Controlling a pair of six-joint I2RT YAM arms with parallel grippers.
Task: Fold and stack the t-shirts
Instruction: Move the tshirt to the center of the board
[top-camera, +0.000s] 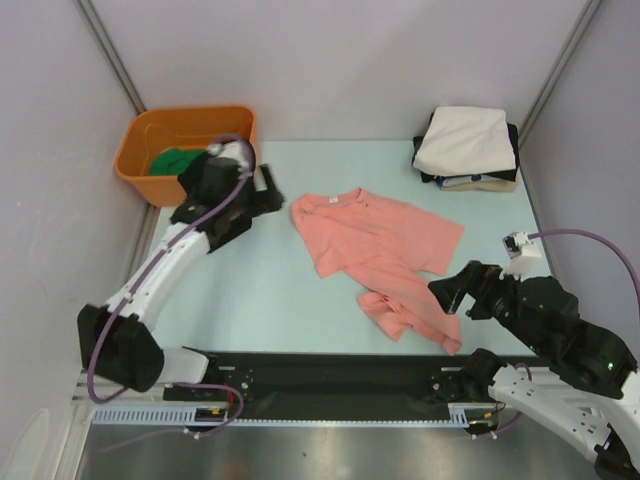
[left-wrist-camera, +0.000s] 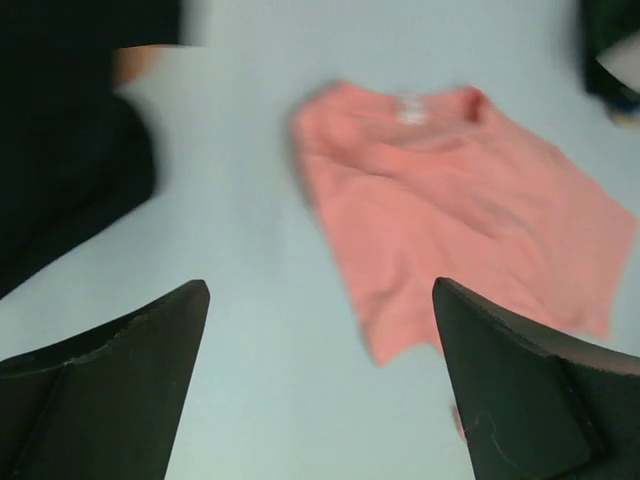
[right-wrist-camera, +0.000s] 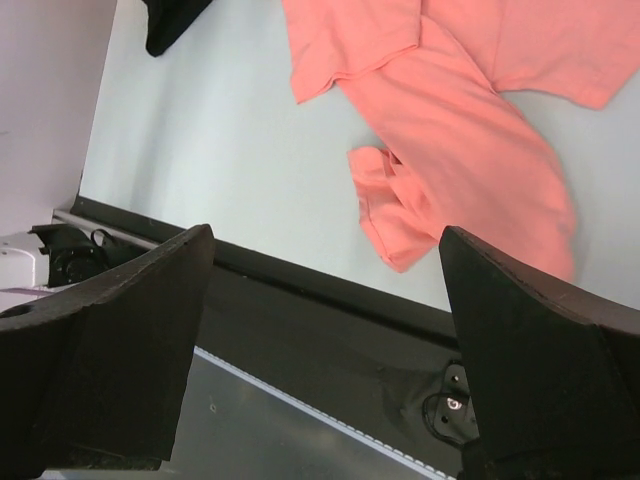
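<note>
A salmon-pink t-shirt (top-camera: 380, 250) lies crumpled and unfolded on the pale table, collar toward the far left, its lower part bunched near the front edge. It shows in the left wrist view (left-wrist-camera: 460, 200) and the right wrist view (right-wrist-camera: 450, 110). A stack of folded shirts (top-camera: 468, 148), cream-white on top with black and tan below, sits at the far right. My left gripper (top-camera: 268, 192) is open and empty, just left of the shirt's collar. My right gripper (top-camera: 448, 292) is open and empty, just right of the bunched lower part.
An orange plastic tub (top-camera: 185, 150) with something green inside stands at the far left corner behind the left arm. A black rail (top-camera: 330, 385) runs along the near edge. Grey walls close in on both sides.
</note>
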